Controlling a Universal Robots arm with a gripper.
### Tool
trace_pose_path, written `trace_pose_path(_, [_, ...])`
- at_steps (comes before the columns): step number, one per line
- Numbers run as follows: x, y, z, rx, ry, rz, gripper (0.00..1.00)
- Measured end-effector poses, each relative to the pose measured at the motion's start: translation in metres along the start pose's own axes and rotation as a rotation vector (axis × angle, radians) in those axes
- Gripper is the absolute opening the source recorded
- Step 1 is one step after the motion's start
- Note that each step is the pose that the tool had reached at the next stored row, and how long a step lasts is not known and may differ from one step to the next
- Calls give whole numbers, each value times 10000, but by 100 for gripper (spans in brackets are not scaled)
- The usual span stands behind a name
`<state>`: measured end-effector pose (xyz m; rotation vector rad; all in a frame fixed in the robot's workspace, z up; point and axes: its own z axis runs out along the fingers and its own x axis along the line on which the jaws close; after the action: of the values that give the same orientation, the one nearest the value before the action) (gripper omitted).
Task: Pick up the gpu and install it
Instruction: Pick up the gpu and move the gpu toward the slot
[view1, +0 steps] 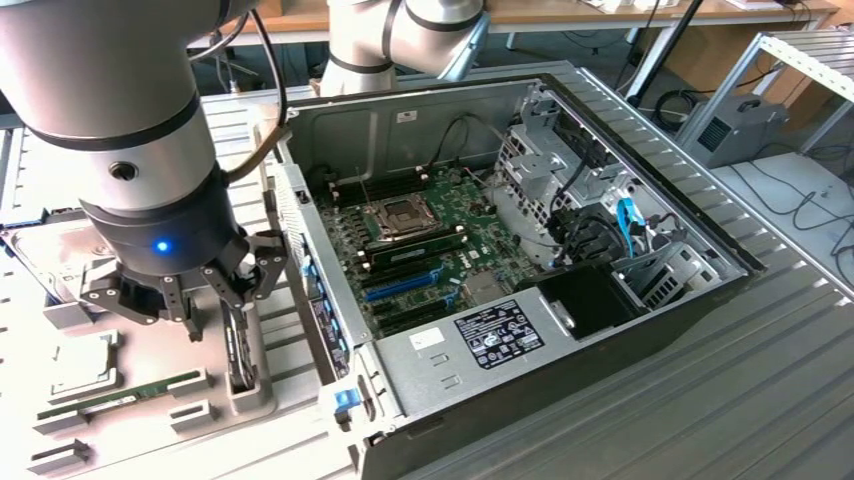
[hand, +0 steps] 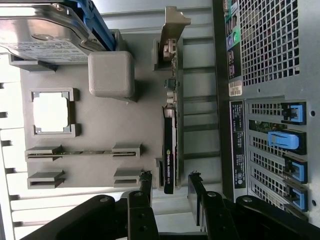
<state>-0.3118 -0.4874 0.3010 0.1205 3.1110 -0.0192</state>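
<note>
The gpu (hand: 170, 145) is a thin black card with a green board edge and a metal bracket. It stands on its edge in a slot of the grey parts tray (hand: 100, 125), next to the computer case. In the exterior view the gpu (view1: 240, 350) sits just under my gripper (view1: 230, 312). My gripper (hand: 170, 176) is open, and its two black fingers (hand: 146, 182) stand on either side of the card's near end with a gap on each side. Nothing is held.
The tray also carries a silver hard drive (hand: 40, 35), a square processor (hand: 50, 112) and a slim green memory stick (hand: 82, 152). The open computer case (view1: 641, 330) lies at the exterior view's right, with its motherboard (view1: 427, 240) exposed. Blue latches (hand: 287, 140) line the case's rear slots.
</note>
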Motion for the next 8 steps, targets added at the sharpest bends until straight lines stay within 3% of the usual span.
trace_pose_path(8, [4,0,20,0,0,0,42])
